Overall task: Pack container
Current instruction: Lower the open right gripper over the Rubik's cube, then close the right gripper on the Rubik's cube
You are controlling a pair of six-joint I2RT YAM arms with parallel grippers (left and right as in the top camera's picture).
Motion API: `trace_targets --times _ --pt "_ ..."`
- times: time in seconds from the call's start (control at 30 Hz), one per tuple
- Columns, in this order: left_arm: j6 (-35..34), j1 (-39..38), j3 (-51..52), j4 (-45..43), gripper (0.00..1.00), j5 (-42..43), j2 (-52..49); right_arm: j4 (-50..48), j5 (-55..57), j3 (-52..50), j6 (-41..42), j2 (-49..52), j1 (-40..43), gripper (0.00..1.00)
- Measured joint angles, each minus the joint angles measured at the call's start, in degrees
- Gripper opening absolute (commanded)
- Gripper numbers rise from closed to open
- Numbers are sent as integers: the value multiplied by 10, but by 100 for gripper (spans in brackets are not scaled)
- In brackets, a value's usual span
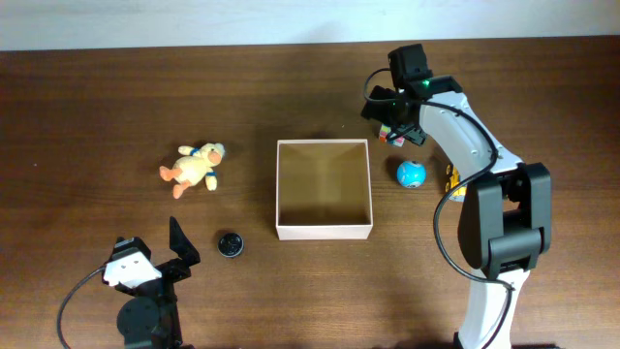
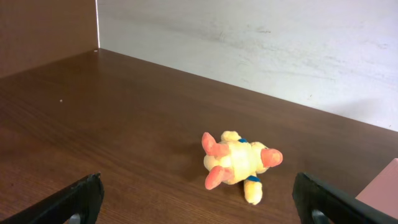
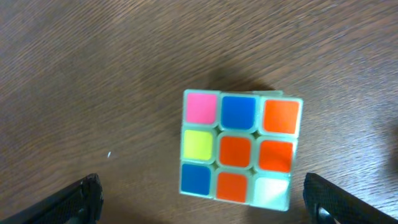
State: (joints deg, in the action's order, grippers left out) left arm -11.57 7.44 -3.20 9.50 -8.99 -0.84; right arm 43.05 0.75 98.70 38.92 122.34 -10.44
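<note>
The container [image 1: 324, 231], a square shallow cardboard box, white outside and tan inside, sits at the table's middle and looks empty. My right gripper [image 1: 395, 124] is open above a colourful puzzle cube [image 1: 393, 135] to the box's upper right; in the right wrist view the cube [image 3: 239, 151] lies on the wood between my open fingers [image 3: 202, 202], untouched. My left gripper [image 1: 181, 244] is open and empty near the front left. A yellow plush duck [image 1: 194, 168] lies left of the box; it also shows in the left wrist view [image 2: 239, 163], ahead of my open fingers [image 2: 199, 202].
A small black round object [image 1: 230, 244] lies by the box's front left corner. A blue ball [image 1: 411, 174] lies right of the box, with a yellow item [image 1: 452, 178] partly hidden behind the right arm. A pale wall [image 2: 261, 50] bounds the table's far edge.
</note>
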Motion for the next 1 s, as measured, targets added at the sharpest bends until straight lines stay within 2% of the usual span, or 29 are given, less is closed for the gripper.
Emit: trace_targets --times 0.07,0.23,1.0 --pt "0 0 0 0 99 0 0 0 2 0 0 0 5 96" --pt "0 0 0 0 99 0 0 -7 8 0 -16 0 23 84" --pt "0 0 0 0 99 0 0 -17 -2 0 -73 25 32 84"
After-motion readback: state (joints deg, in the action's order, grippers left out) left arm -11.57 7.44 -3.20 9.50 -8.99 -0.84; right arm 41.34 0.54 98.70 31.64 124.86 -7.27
